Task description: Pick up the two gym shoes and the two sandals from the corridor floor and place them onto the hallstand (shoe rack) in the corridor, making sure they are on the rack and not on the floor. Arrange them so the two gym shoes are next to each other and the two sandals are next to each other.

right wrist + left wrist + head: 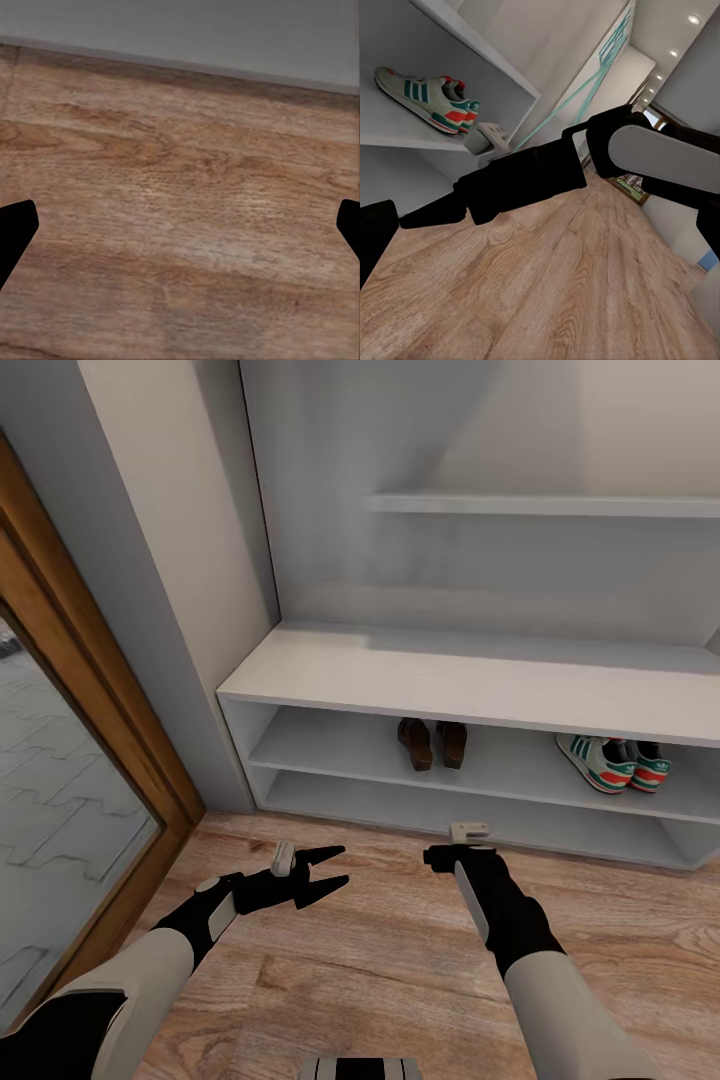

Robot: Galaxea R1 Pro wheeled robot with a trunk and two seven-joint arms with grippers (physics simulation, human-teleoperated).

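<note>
The pale grey-white hallstand point(480, 685) with its long open shelves stands just ahead of both grippers. On its upper open shelf, beyond the fingertips and between the two arms, the two small dark-brown leather sandals point(432, 743) sit side by side, close together. Farther along the same shelf, past the right gripper's outer side, the two cream-white lace-up gym shoes with dark-green stripes and red-orange sole accents point(612, 762) rest next to each other; the left wrist view shows them too point(426, 97), lying on the shelf board.

The left gripper point(322, 872) hangs low over the light brown wood-grain plank floor point(380, 960) with its fingers spread apart and nothing between them. The right gripper point(448, 854) points down at the floor in front of the bench; its two dark fingertips sit wide apart at the edges of the right wrist view, with bare planks between them, so it too is unclenched and empty.

Judging by this, all four items are off the floor and paired on the rack, so the task looks essentially complete. No shoe is visible on the stretch of floor in view.
</note>
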